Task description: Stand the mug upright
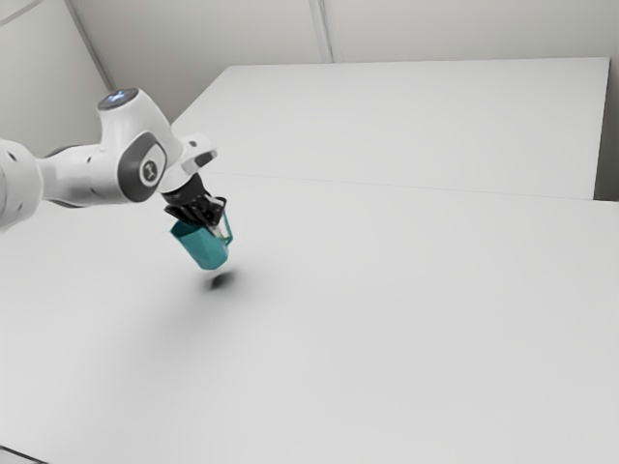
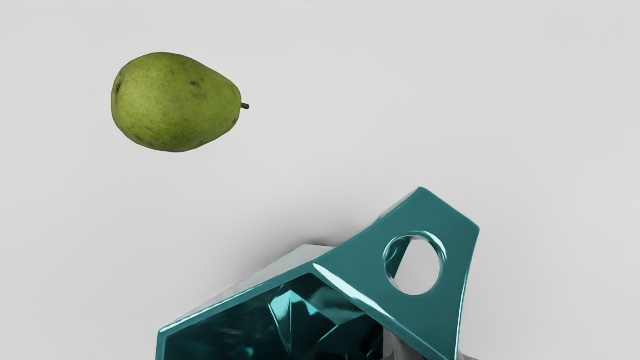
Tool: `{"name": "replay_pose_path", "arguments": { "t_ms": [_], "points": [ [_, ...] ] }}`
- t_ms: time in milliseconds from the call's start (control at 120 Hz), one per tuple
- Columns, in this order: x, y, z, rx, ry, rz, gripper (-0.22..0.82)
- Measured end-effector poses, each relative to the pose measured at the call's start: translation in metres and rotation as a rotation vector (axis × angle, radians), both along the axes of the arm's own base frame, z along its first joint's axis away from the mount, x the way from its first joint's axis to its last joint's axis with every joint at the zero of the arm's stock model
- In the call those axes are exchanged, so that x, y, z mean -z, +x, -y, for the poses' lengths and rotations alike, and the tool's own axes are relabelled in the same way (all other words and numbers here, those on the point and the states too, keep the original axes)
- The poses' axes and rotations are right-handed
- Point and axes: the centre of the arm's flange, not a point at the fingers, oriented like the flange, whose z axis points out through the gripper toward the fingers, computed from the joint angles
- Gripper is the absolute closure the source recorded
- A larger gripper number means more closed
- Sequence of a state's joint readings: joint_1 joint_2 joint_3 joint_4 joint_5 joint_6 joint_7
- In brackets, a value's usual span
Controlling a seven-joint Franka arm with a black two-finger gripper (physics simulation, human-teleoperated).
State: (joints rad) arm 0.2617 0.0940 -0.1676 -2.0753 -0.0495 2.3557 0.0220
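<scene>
One black two-finger gripper (image 1: pixel 215 226) is pinching the glossy teal, faceted mug (image 1: pixel 201 247) by its wall beside the flat-faced teal handle (image 2: pixel 362 267). The mug is hanging above the table, tilting, its mouth facing about eleven o'clock and its base pointing toward five in the exterior view. It is probably behaving as light, stiff and slippery, perhaps brittle, so the wall near the handle is offering a sensible hold, while the base is needing to come level before taking weight. Below, toward five o'clock, a smooth white tabletop (image 1: pixel 387 319) is catching a soft dark shadow (image 1: pixel 222 279). A speckled green pear (image 2: pixel 175 102) is lying on its side, well apart from the mug. Farthest off, a pale seamed wall (image 1: pixel 464 24) is standing toward twelve o'clock.
</scene>
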Motion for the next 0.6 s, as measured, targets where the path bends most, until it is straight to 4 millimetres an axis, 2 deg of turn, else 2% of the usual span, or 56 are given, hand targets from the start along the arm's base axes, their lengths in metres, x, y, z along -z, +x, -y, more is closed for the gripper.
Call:
{"name": "replay_pose_path", "arguments": {
  "t_ms": [125,542,558,600],
  "points": [
    [0.012,0.003,0.013,-0.039,-0.014,-0.006,0.79],
    [0.058,0.006,0.018,-0.179,-0.053,-0.078,0.79],
    [0.058,0.006,0.018,-0.183,-0.054,-0.079,0.78],
    [0.057,0.006,0.018,-0.192,-0.057,-0.079,0.69]
  ]
}}
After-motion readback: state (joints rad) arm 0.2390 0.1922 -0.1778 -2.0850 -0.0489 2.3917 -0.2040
